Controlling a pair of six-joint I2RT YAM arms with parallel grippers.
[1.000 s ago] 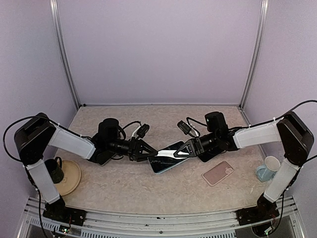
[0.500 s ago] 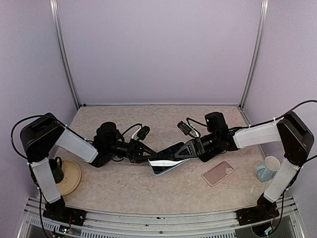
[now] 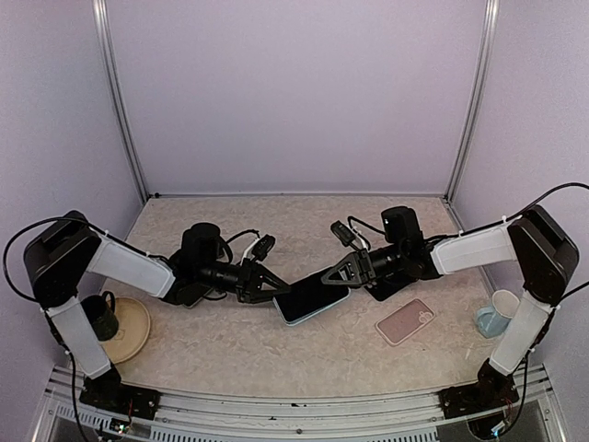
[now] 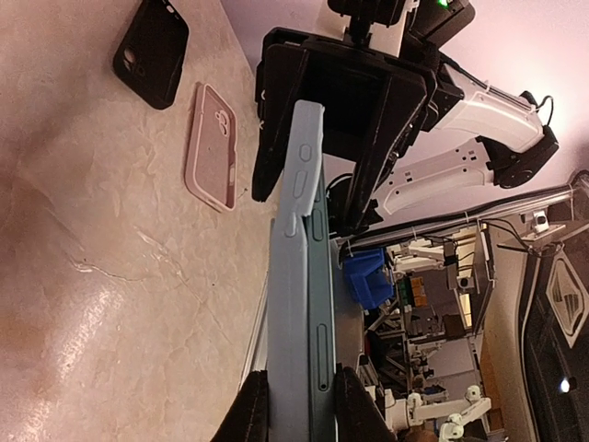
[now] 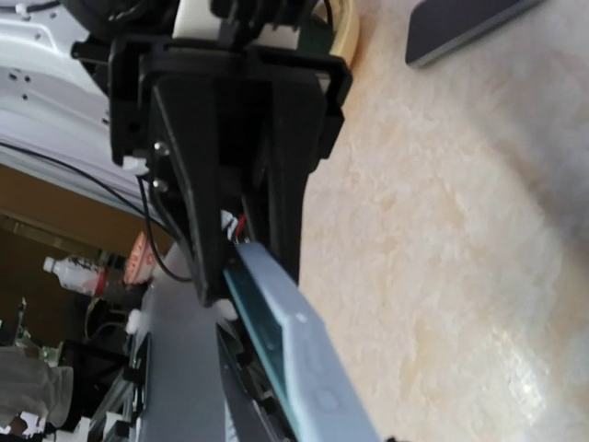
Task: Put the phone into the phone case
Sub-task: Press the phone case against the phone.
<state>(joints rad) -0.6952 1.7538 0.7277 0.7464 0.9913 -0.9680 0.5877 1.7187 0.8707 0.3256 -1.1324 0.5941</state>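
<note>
Since a second ago the right pincer [image 3: 333, 277] has let go: its jaws now stand apart on either side of one end of the phone [image 3: 308, 296]. The left pincer [image 3: 272, 289] grips the other end. The phone sits in its light-blue case [image 4: 287, 304], screen up, over the middle of the surface [image 3: 230, 343].

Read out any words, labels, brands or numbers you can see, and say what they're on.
No text can be read anywhere in these views.
bottle label: too blurred to read.
pink case, black case, blue case: no markings visible.
</note>
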